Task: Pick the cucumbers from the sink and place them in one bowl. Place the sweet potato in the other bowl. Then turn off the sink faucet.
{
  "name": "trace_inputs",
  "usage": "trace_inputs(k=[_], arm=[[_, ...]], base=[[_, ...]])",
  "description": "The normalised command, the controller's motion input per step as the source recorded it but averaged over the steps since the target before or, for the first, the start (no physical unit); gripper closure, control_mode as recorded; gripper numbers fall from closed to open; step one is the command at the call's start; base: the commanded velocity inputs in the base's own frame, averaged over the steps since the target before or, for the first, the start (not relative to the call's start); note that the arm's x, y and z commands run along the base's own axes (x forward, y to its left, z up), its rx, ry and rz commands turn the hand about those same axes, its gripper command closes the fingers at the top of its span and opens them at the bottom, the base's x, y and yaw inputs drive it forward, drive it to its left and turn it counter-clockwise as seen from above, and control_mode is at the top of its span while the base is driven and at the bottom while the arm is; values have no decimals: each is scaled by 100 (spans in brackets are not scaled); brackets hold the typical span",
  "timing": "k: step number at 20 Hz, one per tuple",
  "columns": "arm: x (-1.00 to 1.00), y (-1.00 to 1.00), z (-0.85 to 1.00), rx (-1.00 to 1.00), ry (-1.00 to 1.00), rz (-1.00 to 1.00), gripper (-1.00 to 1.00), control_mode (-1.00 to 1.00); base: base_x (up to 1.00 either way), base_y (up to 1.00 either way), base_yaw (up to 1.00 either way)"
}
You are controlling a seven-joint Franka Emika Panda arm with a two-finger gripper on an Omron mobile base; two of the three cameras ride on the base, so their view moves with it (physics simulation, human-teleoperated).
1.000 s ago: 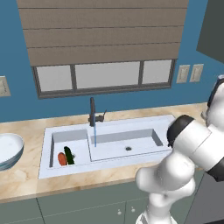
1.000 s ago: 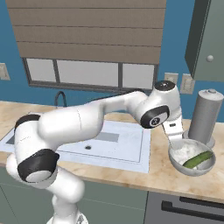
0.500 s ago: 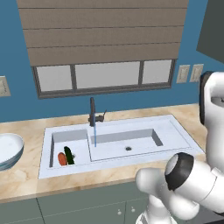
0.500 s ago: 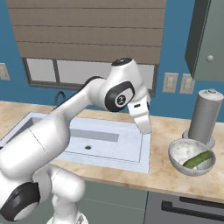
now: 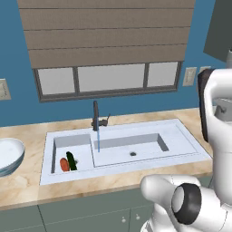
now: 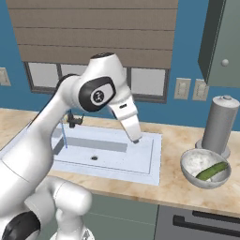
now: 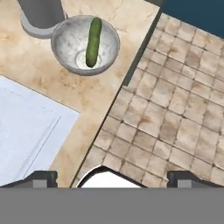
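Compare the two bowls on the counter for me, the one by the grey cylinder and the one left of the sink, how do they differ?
The bowl by the grey cylinder sits right of the sink and holds a light green cucumber; the bowl left of the sink shows nothing inside from this angle. The right bowl is pale grey and deeper; the left one is wider, shallower, white with a bluish underside. Both are round, upright, resting on the counter.
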Motion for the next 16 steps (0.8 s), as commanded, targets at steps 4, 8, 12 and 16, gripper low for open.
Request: trace_inputs(k=[4, 8, 12, 16], arm=[[-40, 74, 0, 11, 16, 48, -100, -100], [-19, 81, -1, 15, 18, 51, -100, -100], [-10, 96, 0, 15, 23, 48, -100, -100], [0, 100, 0, 14, 28, 39, -100, -100]], base=[[0, 0, 0], [0, 0, 0], [0, 0, 0], [0, 0, 0]])
